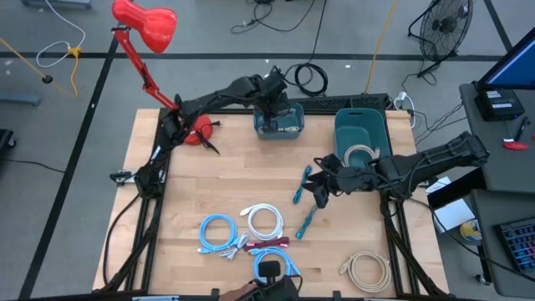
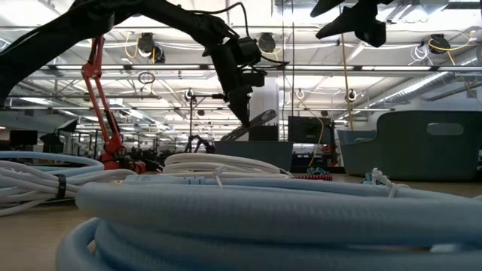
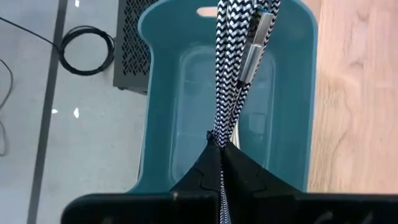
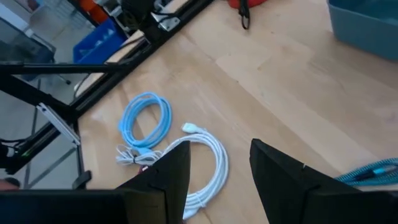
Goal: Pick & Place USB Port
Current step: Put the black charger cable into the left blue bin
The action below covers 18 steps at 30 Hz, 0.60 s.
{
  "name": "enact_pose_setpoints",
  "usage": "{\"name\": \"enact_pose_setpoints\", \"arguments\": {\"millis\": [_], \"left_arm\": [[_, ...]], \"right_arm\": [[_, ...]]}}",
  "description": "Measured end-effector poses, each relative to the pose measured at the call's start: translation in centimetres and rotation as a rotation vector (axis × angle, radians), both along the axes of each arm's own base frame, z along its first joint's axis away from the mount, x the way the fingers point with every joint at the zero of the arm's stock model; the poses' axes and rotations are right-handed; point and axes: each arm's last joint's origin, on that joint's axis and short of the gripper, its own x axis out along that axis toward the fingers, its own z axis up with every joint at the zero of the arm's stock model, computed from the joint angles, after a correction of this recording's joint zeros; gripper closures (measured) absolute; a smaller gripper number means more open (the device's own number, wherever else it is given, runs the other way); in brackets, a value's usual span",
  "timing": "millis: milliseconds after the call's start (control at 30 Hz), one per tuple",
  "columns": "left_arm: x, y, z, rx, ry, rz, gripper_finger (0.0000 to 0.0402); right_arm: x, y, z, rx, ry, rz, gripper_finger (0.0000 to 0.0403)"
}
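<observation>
A black-and-white braided USB cable (image 3: 225, 74) with a metal plug (image 3: 255, 46) is in my left gripper (image 3: 221, 149), which is shut on it above the small teal bin (image 1: 280, 125) at the table's far middle. In the low view the cable (image 2: 257, 123) slants down below the left gripper (image 2: 242, 102). My right gripper (image 4: 219, 165) is open and holds nothing. It hovers over the middle of the table (image 1: 321, 189), beside two teal cables (image 1: 302, 184). A white coil (image 4: 208, 163) lies on the wood to its left, nearer the near edge. My left gripper pinches the braided cable between its two fingertips (image 3: 211, 163), where two or more strands (image 3: 219, 134) run side by side. The fingers come from above, pointing down over the bin. The cable is lifted and hangs below them, plug end free over the bin's hollow (image 3: 199, 93).
A larger teal bin (image 1: 361, 125) with a pale cable inside stands right of the small one. Blue coils (image 1: 219, 232), a white coil (image 1: 264, 219) and a beige coil (image 1: 366, 269) lie near the table's near edge. A red lamp (image 1: 144, 25) stands at the far left.
</observation>
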Motion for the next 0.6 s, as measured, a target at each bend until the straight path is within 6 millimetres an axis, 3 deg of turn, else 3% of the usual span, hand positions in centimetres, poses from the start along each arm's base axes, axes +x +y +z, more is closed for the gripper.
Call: {"name": "enact_pose_setpoints", "arguments": {"millis": [300, 600], "left_arm": [[1.3, -0.8, -3.2, -0.045, 0.075, -0.052, 0.0402], [1.7, -0.7, -4.5, -0.044, 0.111, -0.069, 0.0402]], "right_arm": [[0.2, 0.0, 0.2, -0.014, -0.025, 0.012, 0.0248], [0.1, 0.0, 0.3, -0.014, -0.026, 0.012, 0.0248]]}}
